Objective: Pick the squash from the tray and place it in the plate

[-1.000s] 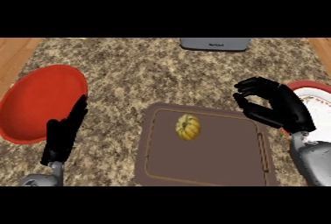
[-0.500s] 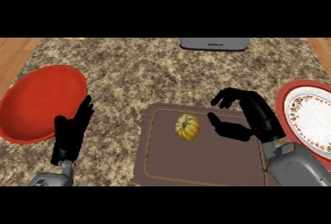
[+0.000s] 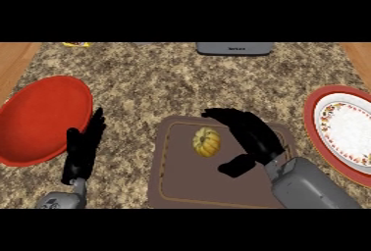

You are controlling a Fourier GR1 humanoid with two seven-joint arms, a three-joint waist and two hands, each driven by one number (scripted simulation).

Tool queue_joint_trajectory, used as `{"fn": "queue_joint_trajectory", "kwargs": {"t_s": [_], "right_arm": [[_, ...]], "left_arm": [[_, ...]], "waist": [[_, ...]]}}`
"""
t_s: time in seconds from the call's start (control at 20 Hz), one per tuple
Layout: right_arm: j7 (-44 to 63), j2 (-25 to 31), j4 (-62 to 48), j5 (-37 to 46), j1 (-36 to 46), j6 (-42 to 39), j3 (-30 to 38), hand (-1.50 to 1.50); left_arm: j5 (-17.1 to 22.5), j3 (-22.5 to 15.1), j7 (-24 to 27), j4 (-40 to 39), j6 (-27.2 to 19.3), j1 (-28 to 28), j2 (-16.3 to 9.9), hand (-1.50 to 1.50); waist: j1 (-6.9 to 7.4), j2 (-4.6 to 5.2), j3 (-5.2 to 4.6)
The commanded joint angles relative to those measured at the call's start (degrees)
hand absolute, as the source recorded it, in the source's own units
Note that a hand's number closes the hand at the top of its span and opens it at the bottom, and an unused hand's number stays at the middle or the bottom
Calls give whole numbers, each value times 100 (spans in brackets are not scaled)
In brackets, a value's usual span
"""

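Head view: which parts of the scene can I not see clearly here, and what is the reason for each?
- Brown tray: its right part is hidden by the right hand and forearm.
- Patterned plate: cut off by the right edge.
- Grey object and yellow item: cut off at the top, so neither can be identified.
- Squash: whether the right hand touches it cannot be told.
- Left hand: seen edge-on beside the red plate.

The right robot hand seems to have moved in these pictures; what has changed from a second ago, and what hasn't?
The right robot hand has swung leftward from beside the patterned plate to over the brown tray, and now sits open right next to the squash, not yet holding it. That uncovered more of the patterned plate. The squash, tray, red plate and resting left robot hand stayed about where they were.
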State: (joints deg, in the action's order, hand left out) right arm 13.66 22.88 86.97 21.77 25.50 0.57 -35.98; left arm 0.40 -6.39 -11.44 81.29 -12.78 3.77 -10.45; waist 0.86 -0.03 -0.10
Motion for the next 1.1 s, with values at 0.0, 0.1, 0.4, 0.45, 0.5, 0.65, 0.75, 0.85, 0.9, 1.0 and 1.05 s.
{"fn": "queue_joint_trajectory", "kwargs": {"t_s": [0.0,0.1,0.4,0.45,0.5,0.65,0.75,0.85,0.9,1.0,1.05], "right_arm": [[861,136,10,656,743,-693,-355,-150],[1249,-23,-207,814,1124,-1082,-438,-150],[2688,-698,-294,429,1897,-2809,-568,-150],[2739,-618,-574,233,2052,-3146,-426,-150],[2806,-684,-622,191,1929,-3276,-462,-150],[3306,-1126,-813,12,1993,-3757,-412,-150],[3482,-1467,-1200,125,2086,-3848,-395,-150],[3137,-1564,-1733,378,2084,-3719,-393,-150],[3315,-1349,-1282,209,2105,-4216,-97,-150],[3521,-1567,-1237,334,1923,-4212,48,-150],[3234,-1688,-1684,652,1917,-3898,-101,-150]], "left_arm": [[-31,109,-47,-230,-17,243,-27,0],[121,125,23,-69,132,91,-23,0],[-155,-92,-116,173,-83,-143,97,0],[186,190,-284,376,271,-151,-238,0],[26,49,-162,407,171,-256,-139,0],[42,205,-252,176,172,-16,-168,0],[-127,-17,-454,518,23,-135,-16,0],[-224,12,-48,226,-84,-187,124,0],[-220,26,0,192,-73,-227,171,0],[-131,100,-169,368,123,-237,55,0],[-95,157,-21,189,106,-245,124,0]], "waist": [[-53,-6,-3],[0,-5,-1],[-12,-21,1],[45,-19,1],[4,-14,4],[-62,-5,5],[-30,-3,9],[-17,13,9],[-59,-1,9],[-62,-3,9],[-45,6,9]]}}
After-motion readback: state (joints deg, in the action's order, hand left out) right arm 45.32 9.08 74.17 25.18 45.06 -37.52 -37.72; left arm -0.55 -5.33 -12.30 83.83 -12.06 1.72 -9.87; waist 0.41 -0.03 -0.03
